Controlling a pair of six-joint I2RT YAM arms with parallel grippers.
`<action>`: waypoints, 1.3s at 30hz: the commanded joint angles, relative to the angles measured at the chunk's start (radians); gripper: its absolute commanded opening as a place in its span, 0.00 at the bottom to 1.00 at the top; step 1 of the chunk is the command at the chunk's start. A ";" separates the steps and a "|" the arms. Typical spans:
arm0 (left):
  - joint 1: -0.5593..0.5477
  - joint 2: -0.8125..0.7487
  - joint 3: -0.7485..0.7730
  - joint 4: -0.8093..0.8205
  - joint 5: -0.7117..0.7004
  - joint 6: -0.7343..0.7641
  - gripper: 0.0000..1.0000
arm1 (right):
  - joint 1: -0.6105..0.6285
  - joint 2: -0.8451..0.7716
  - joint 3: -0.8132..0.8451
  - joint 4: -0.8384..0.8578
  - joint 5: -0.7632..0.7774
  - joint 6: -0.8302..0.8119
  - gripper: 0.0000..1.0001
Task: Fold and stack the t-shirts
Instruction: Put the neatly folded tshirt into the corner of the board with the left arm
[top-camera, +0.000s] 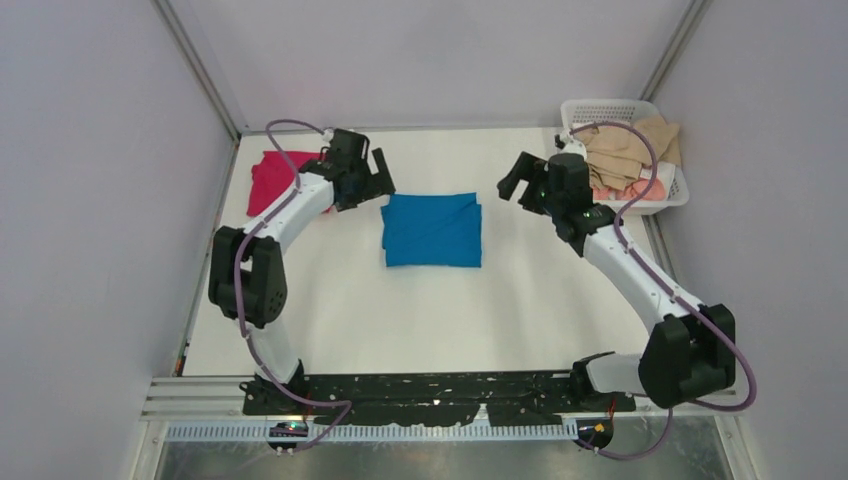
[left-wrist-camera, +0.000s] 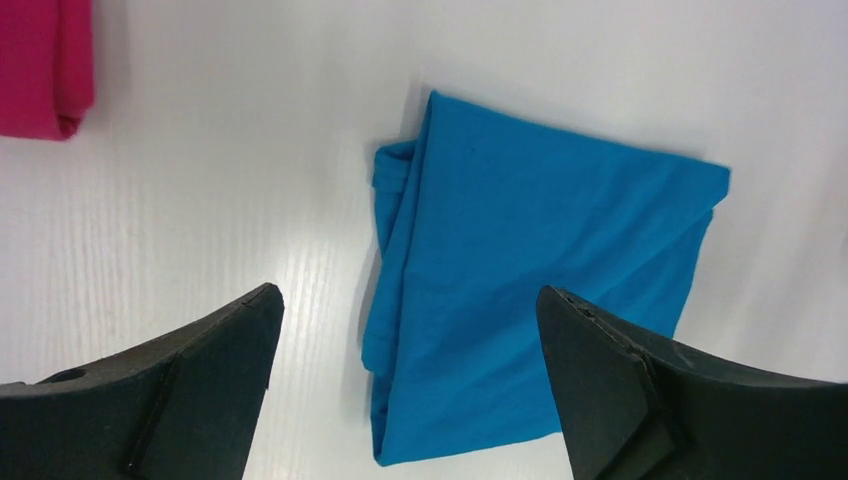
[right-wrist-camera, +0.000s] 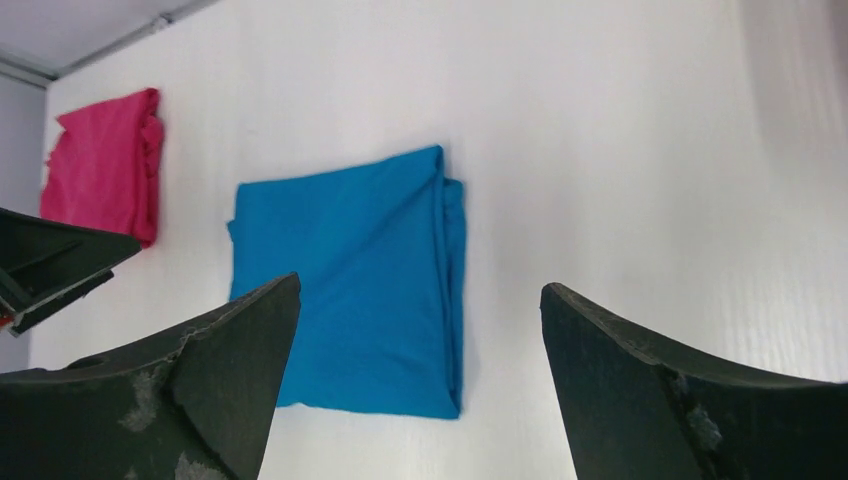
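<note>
A bright blue t-shirt (top-camera: 432, 230) lies folded into a rectangle in the middle of the white table. A magenta-red t-shirt (top-camera: 270, 180) lies folded at the far left, partly hidden behind the left arm. My left gripper (top-camera: 385, 172) hovers just left of the blue shirt's far corner, open and empty. My right gripper (top-camera: 510, 178) hovers right of the shirt, also open and empty. The left wrist view shows the blue shirt (left-wrist-camera: 540, 270) between the spread fingers and the magenta shirt (left-wrist-camera: 45, 65) at top left. In the right wrist view, the blue shirt (right-wrist-camera: 350, 280) and magenta shirt (right-wrist-camera: 105, 165) lie ahead.
A white basket (top-camera: 600, 105) holding beige and pink clothes (top-camera: 625, 150) stands at the far right corner. Grey walls close in the table on three sides. The left gripper's finger (right-wrist-camera: 50, 260) shows at the left edge of the right wrist view.
</note>
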 joint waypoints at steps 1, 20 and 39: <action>0.001 0.075 -0.053 0.016 0.140 0.019 1.00 | 0.008 -0.148 -0.156 -0.071 0.152 -0.038 0.95; -0.041 0.283 -0.006 0.052 0.234 -0.040 0.72 | 0.006 -0.277 -0.268 -0.069 0.178 -0.063 0.95; -0.029 0.190 0.087 0.052 0.097 0.182 0.00 | 0.006 -0.310 -0.298 -0.036 0.229 -0.096 0.95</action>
